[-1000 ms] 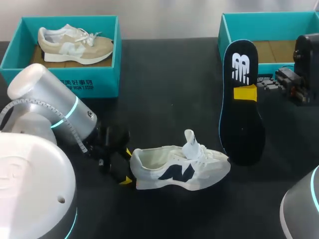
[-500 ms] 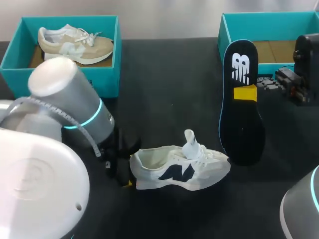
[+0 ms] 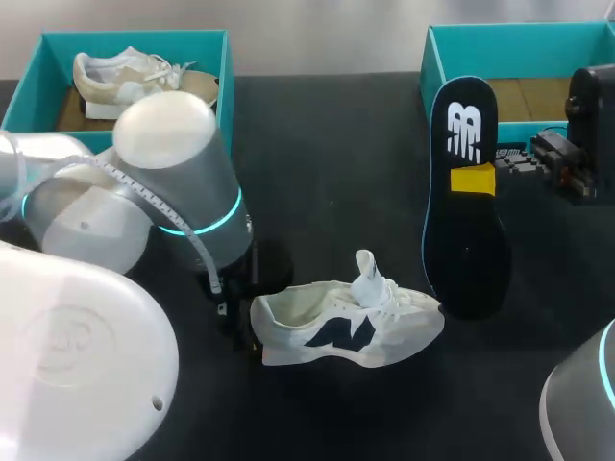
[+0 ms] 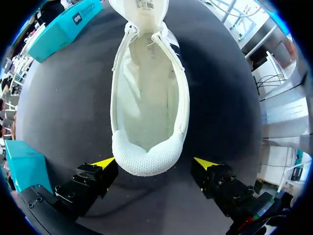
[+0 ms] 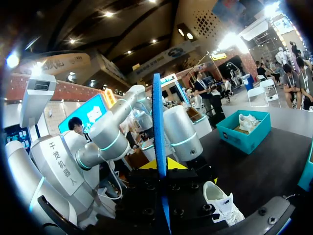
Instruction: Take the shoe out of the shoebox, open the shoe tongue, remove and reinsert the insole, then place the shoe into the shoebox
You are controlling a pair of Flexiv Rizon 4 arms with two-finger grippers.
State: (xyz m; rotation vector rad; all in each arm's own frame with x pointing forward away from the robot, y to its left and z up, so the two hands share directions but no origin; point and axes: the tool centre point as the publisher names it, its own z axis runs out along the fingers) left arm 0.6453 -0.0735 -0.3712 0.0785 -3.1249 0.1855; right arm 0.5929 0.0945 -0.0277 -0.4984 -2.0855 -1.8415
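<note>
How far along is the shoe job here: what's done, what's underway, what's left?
Done: the white shoe lies on the table, outside the box at the right, tongue raised, insole out. In hand: the right gripper holds the insole upright beside the shoe; the left gripper is open around the heel. Left: reinsert the insole, then put the shoe into the box.

We count two shoes: white shoe (image 3: 346,327) at 6 o'clock, beige shoe (image 3: 115,77) at 10 o'clock. Two boxes: left box (image 3: 225,86), right box (image 3: 434,58). One insole (image 3: 466,211).
</note>
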